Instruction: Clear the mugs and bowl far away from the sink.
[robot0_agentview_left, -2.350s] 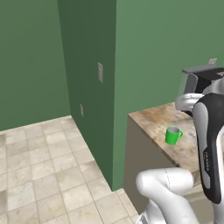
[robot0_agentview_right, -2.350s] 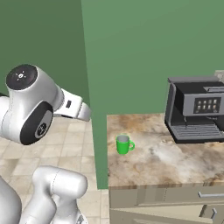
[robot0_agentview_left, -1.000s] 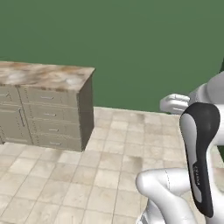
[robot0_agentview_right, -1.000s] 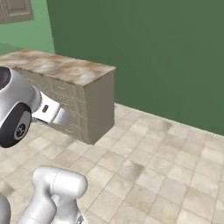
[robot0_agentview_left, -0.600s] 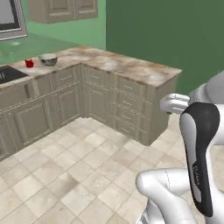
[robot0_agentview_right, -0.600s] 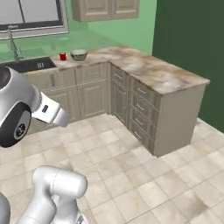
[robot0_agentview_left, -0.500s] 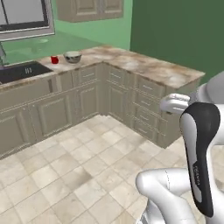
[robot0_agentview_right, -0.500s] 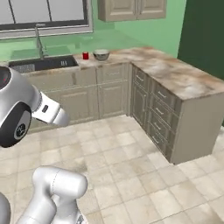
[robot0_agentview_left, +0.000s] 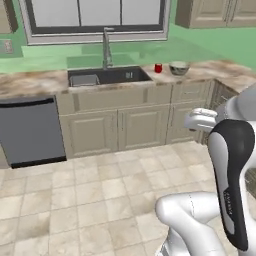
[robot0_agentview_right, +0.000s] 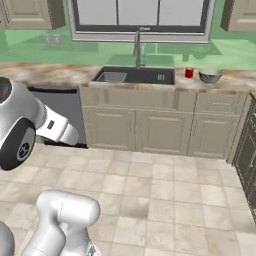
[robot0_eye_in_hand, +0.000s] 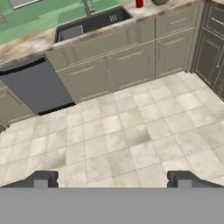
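**Across the floor: mug and bowl beside the sink**

Far ahead of the gripper (robot0_eye_in_hand: 111, 179), across open tiled floor, the red mug (robot0_agentview_left: 158, 68) and the bowl (robot0_agentview_left: 179, 68) stand on the tabletop (robot0_agentview_left: 35, 82) just right of the sink (robot0_agentview_left: 107, 76), mug nearer the basin. Both lie up and right of the hand. Folded close to the base, the arm holds the gripper wide open and empty, angled down at the floor.

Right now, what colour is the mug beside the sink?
Red; the mug shows best in the right base view, between sink and bowl.

Kitchen: sink (robot0_agentview_left: 107, 76), cabinets (robot0_agentview_right: 162, 131), dishwasher (robot0_agentview_left: 30, 131), tile floor (robot0_eye_in_hand: 131, 140).
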